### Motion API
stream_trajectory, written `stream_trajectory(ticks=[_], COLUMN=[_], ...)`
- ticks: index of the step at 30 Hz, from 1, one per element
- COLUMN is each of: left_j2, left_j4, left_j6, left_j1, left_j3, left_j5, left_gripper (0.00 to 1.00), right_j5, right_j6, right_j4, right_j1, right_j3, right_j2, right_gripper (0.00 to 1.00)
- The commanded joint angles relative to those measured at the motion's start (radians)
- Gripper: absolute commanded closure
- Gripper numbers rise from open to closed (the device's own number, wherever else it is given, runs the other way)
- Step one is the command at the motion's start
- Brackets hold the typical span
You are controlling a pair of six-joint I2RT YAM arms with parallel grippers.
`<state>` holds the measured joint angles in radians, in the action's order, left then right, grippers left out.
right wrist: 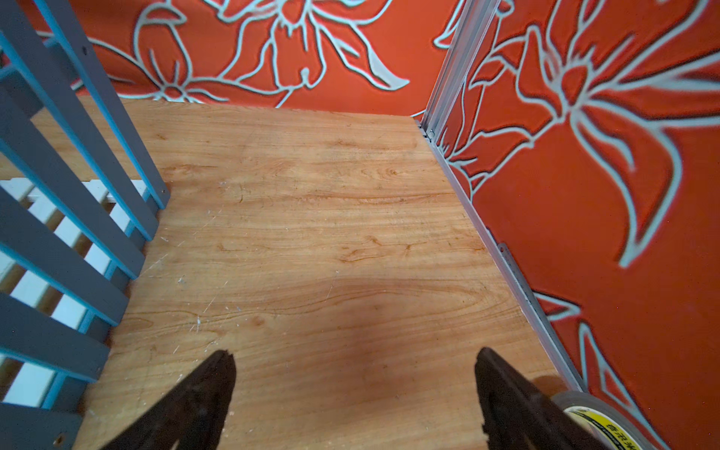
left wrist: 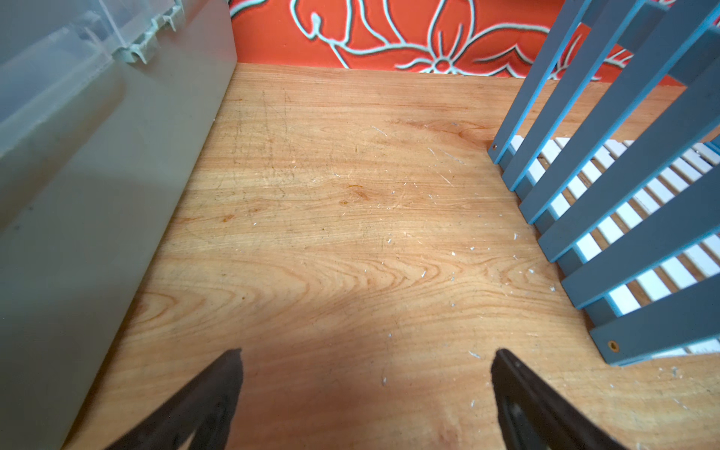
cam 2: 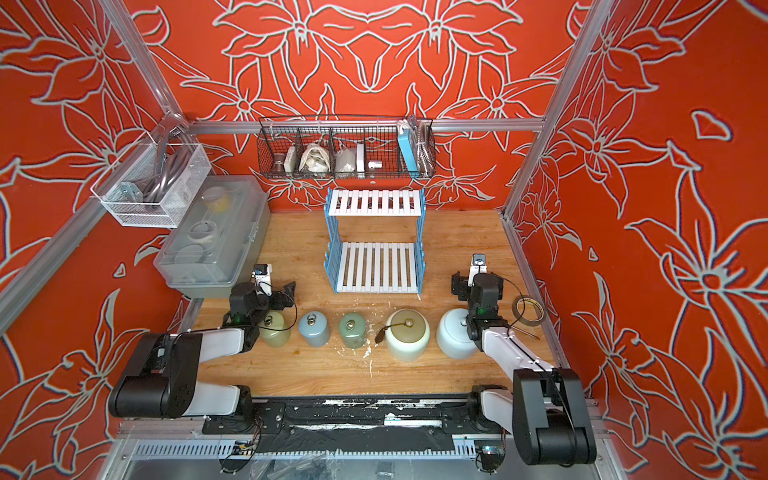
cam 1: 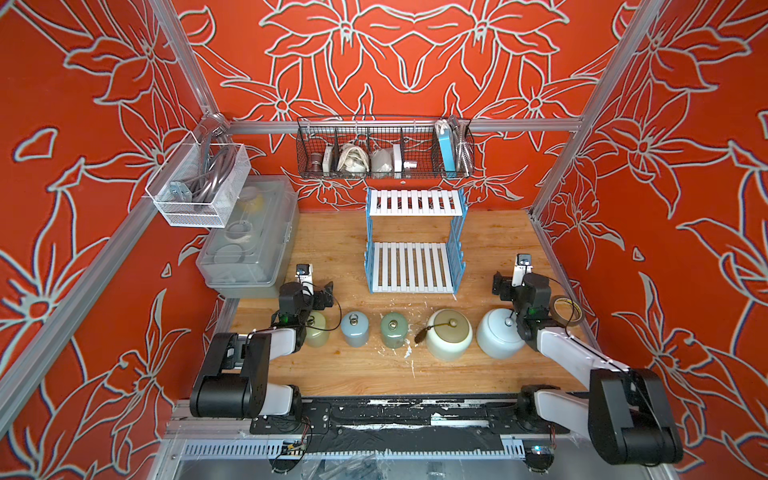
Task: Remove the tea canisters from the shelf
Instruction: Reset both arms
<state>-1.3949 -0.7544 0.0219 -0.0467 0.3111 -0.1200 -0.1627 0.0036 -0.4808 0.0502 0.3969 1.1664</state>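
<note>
At 12 o'clock on the table [cam 1: 332,249] the shelf [cam 1: 411,266] is set, the five tea canisters [cam 1: 393,330] are lined up off it at its 6 o'clock, and the left gripper [left wrist: 366,356] and right gripper [right wrist: 354,356] are held wide open at its 8 and 4.

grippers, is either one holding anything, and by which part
Nothing is held. The left gripper and the right gripper both stand open above the wooden table, with nothing between their jaws.

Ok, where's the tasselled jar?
In both top views the tasselled jar stands on the table, right of centre, between the green canister and the white jar, off the shelf.
</note>
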Motion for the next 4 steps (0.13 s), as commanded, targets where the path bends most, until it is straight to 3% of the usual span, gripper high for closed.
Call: stream_trajectory(ticks=[1,4], left_j2=[-0.008,-0.007], left_j4=[-0.025,-0.025], left_j6=[-0.005,-0.005], left_j1=[-0.005,-0.004], left_j3=[-0.01,-0.009], left_j5=[0.003,0.005], left_gripper=[0.02,0.02], right_j5=[0.021,0.025], right_j6=[0.006,-0.006], right_j4=[-0.017,-0.005], right_j1=[-0.006,-0.006], right_j3=[-0.023,-0.037], right_j2=[-0.028,-0.045], right_gripper=[0.01,0.01])
